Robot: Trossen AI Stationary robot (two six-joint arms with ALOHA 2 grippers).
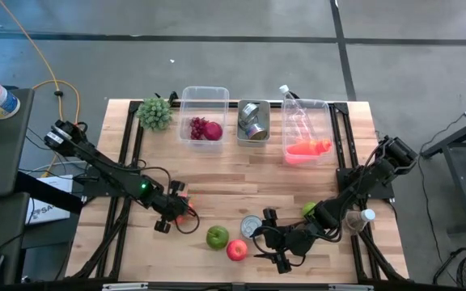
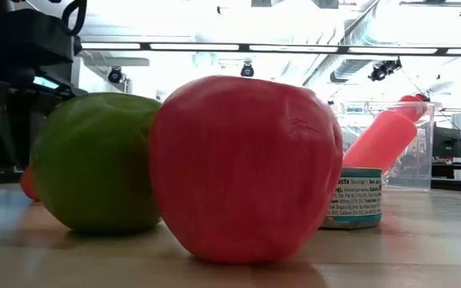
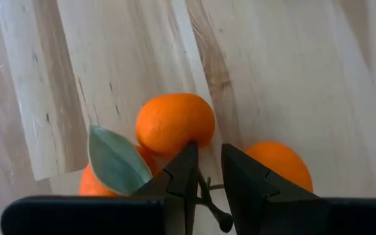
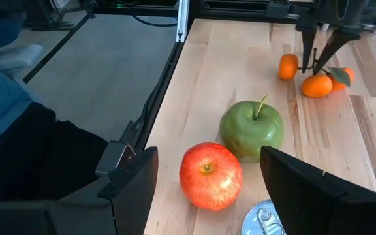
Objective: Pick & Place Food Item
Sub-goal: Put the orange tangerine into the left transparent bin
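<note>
Left gripper (image 1: 180, 208), high view: down over the orange cluster (image 1: 184, 212) at the table's (image 1: 217, 174) near-left, detail lost under the arm. Left wrist view fills that in: fingers nearly shut on the cluster's thin stem (image 3: 204, 190), prob. because the round fruits (image 3: 175, 122) w/ leaf (image 3: 116, 160) offer no better hold. Right wrist view: right gripper (image 4: 207, 186) waits, jaws wide, nothing between, by red apple (image 4: 210, 175) & green apple (image 4: 251, 128). Low view: the apples, a can (image 2: 355, 198), a clear bin, oranges at the left edge.
</note>
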